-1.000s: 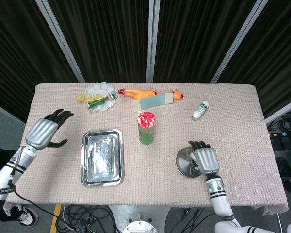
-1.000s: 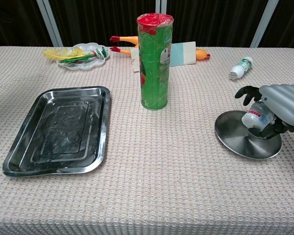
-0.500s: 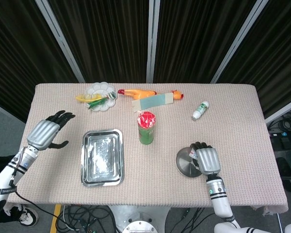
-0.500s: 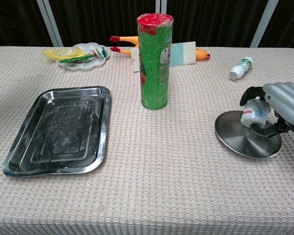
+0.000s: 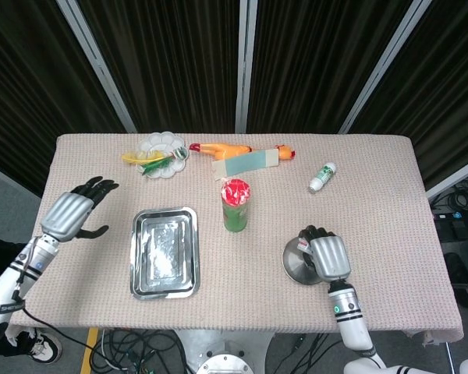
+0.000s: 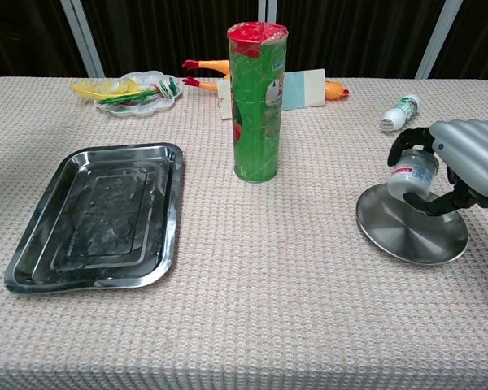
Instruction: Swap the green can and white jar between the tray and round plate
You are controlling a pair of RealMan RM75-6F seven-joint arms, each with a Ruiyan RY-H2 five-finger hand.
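Right hand has the white jar pinched between thumb and fingers, held above the far-left rim of the round plate; looks clear of the plate, though the overhead view hides the gap. Left hand hangs open and empty, fingers spread, off the tray's left side. Tray is bare. Green can stands upright on the cloth between tray and plate.

Risks as I see them:
- Grip sits near the jar's top, jar tilted. It could rotate or slip out mid-carry.
- Can stands right in the path to the tray. It's tall and narrow, so a brush from arm or jar tips it.
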